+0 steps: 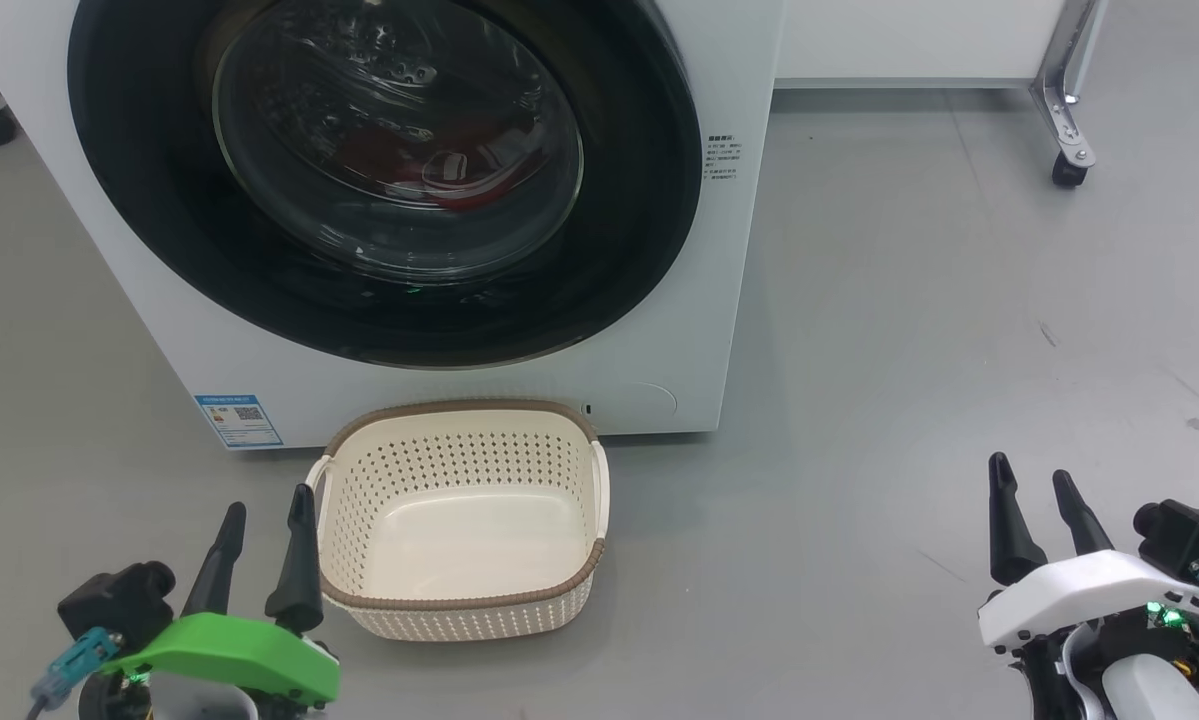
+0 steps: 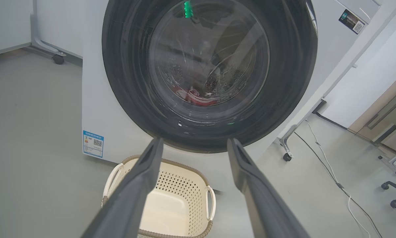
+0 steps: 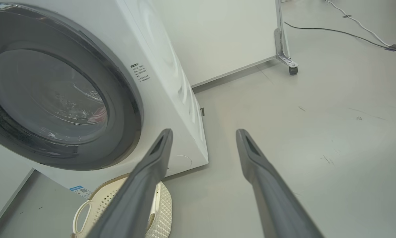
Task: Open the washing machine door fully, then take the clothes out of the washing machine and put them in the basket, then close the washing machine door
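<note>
Step one, not begun. My left end effector [image 1: 269,502]: fingers spread wide, empty, held up well above the basket [image 1: 459,408], which sits empty on the floor touching the washing machine [image 1: 739,300]. Washing machine door [image 1: 139,200] shut, clothes [image 1: 479,170] red behind its glass. My right end effector [image 1: 1030,470]: spread wide, empty, well apart. Next I'd reach up, catch the door's edge and swing it out.

A smooth grey floor [image 1: 909,300] is seen, faintly scuffed at right. At upper right, a white partition panel [image 1: 909,35] is carried on a metal leg [image 1: 1069,45] with a black caster [image 1: 1067,172]. In the left wrist view, cables [image 2: 330,172] are laid across the lower right.
</note>
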`<state>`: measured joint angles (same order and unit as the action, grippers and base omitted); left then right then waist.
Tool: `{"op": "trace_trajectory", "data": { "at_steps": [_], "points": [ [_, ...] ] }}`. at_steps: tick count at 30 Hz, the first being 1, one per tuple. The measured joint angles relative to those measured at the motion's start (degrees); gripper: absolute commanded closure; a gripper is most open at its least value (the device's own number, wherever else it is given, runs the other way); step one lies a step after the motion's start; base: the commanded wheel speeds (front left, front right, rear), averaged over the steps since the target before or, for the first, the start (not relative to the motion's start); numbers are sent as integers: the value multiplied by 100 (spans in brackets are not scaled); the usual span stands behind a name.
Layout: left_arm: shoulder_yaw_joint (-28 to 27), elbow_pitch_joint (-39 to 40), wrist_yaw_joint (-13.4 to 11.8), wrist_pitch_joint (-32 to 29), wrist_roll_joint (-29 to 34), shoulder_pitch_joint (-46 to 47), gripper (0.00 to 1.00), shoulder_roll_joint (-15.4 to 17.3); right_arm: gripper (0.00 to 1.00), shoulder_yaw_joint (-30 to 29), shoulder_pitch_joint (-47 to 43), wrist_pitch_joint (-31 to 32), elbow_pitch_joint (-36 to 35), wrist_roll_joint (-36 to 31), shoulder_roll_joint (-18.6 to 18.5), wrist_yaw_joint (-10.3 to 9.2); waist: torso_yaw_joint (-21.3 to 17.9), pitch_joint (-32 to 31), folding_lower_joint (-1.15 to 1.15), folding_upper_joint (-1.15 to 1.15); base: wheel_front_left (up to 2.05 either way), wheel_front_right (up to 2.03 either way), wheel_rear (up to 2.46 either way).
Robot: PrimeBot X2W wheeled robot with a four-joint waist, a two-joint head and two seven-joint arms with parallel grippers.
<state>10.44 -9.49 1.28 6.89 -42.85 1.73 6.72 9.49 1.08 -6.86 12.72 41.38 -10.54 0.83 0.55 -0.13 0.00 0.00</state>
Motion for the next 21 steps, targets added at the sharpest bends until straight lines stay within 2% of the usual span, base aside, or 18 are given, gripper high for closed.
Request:
{"op": "trace_trajectory", "data": {
  "at_steps": [21],
  "points": [
    [345,-158,-309,439,1507,-27,0,-54,0,416,-8,-443,-13,-1711,-35,-324,29,-26,0,0,0,0,0]
  ]
}}
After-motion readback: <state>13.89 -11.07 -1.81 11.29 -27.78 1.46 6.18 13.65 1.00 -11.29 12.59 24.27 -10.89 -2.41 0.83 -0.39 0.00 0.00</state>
